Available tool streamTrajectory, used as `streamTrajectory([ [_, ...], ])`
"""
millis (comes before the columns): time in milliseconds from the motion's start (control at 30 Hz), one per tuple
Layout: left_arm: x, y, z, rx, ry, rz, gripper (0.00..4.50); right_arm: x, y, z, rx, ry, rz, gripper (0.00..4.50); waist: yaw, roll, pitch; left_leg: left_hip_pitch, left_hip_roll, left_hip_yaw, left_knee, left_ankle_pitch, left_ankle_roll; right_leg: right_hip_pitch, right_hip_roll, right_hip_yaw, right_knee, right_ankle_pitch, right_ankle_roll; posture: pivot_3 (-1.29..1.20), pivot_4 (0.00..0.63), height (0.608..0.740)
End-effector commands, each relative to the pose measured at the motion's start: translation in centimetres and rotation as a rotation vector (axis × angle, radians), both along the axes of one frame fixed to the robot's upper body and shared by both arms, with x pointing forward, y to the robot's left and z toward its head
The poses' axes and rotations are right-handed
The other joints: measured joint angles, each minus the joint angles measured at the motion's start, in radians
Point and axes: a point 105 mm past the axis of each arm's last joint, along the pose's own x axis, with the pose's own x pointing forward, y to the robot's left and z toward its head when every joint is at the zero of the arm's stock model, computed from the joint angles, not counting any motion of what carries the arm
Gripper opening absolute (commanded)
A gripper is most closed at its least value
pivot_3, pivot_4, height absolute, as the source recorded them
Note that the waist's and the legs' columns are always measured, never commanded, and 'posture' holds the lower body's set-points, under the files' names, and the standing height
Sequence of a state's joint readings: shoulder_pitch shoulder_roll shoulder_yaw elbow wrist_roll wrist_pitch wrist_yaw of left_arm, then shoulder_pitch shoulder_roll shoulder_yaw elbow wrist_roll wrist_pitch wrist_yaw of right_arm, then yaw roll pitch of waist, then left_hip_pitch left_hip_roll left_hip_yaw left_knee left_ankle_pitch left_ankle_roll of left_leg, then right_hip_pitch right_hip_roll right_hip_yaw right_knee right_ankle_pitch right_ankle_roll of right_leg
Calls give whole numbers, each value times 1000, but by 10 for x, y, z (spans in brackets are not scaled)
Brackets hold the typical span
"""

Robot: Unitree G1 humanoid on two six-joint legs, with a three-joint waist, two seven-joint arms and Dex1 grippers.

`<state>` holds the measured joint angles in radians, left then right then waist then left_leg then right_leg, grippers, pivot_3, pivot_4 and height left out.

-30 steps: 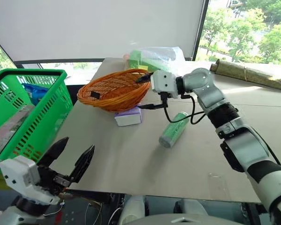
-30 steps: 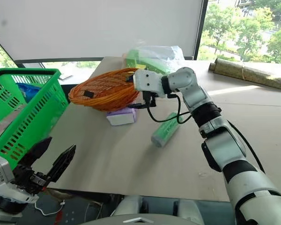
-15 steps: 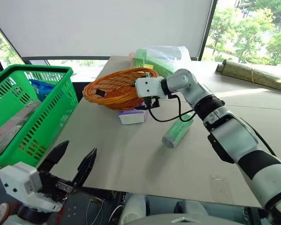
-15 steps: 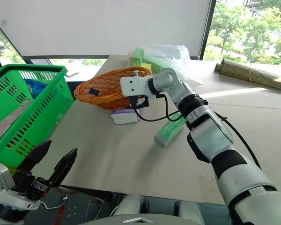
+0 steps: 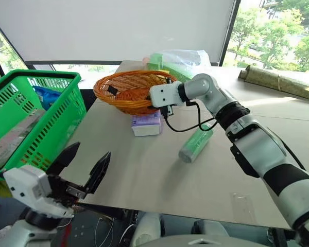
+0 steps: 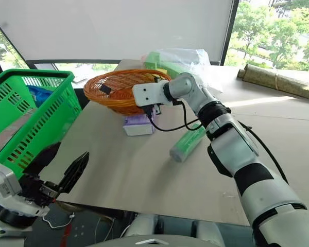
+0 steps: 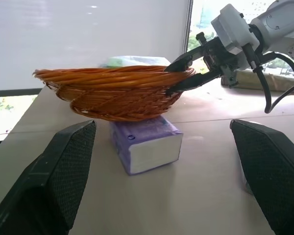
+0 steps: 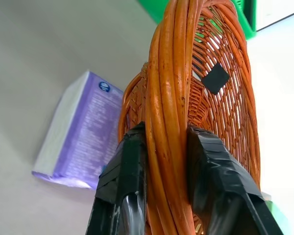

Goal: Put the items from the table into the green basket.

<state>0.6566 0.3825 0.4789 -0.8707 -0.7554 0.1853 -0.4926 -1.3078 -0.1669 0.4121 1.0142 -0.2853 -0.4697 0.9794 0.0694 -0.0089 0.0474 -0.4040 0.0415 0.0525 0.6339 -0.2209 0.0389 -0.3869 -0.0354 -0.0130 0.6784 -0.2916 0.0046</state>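
Observation:
The lavender tissue packet (image 5: pixel 146 124) lies on the table (image 5: pixel 144 175), partly under the near edge of the orange wicker basket (image 5: pixel 126 88). My right gripper (image 8: pixel 167 132) is shut on that wicker basket's rim, one finger inside and one outside. The light-green can (image 5: pixel 195 144) lies on its side on the table, to the right of the packet. The green basket (image 5: pixel 36 76) stands off the table's left edge with things inside it. My left gripper (image 5: pixel 88 152) hovers open and empty at the table's near left corner, facing the packet (image 7: pixel 147 144).
A clear bag of green and yellow blocks (image 5: pixel 177 57) lies behind the wicker basket. A rolled mat (image 5: pixel 278 82) rests at the far right of the table. Windows run along the back.
My right gripper has closed on the wicker basket's rim, and the basket now shows more of the packet. My left gripper has risen slightly. The camera has shifted.

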Motion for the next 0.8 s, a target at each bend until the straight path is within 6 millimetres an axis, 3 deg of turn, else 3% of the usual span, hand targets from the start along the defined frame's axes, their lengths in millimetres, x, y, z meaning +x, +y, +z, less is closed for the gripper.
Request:
streamTrajectory([
  [33, 25, -5, 1, 3, -19, -21, 4500, 7, -29, 57, 126, -151, -56, 614, 0, 0, 0, 0, 0, -1, 0, 0, 0, 0, 0, 0, 0, 0, 0, 139, 0, 740],
  [100, 51, -2, -6, 37, 5, 22, 4500, 17, -67, 61, 101, -173, -162, 614, 0, 0, 0, 0, 0, -1, 0, 0, 0, 0, 0, 0, 0, 2, 3, 108, 0, 740],
  [200, 75, -5, -6, 20, 13, 26, 4500, 25, -108, 54, 73, -173, -286, 614, -3, -2, -1, -1, -2, -2, 1, 2, -2, 1, 1, -2, 0, 2, 4, 49, 0, 740],
  [333, 82, -33, 11, 1, -45, -160, 4500, 39, -172, 30, 28, -165, -504, 614, -34, -4, -2, -2, -3, -1, 1, 2, -2, 1, -3, 0, 0, 3, 4, 3, 0, 740],
  [533, 71, -53, 23, -6, -28, -369, 4500, 44, -230, 14, -19, -174, -696, 614, -110, 4, 3, -2, -1, 0, 1, 3, -4, -2, -1, 2, 1, 3, 4, -34, 0, 740],
  [700, 63, -66, 19, -1, 36, -479, 4500, 45, -260, 1, -59, -158, -811, 614, -138, 4, 2, 3, -1, 1, -1, 2, -3, 1, 2, 5, 2, 3, 4, -42, 0, 740],
  [800, 67, -68, 18, 21, 31, -457, 4500, 45, -277, -8, -95, -147, -879, 614, -138, 4, 3, 5, -1, 3, -1, 2, -2, 2, 2, 6, 2, 3, 4, -48, 0, 740],
])
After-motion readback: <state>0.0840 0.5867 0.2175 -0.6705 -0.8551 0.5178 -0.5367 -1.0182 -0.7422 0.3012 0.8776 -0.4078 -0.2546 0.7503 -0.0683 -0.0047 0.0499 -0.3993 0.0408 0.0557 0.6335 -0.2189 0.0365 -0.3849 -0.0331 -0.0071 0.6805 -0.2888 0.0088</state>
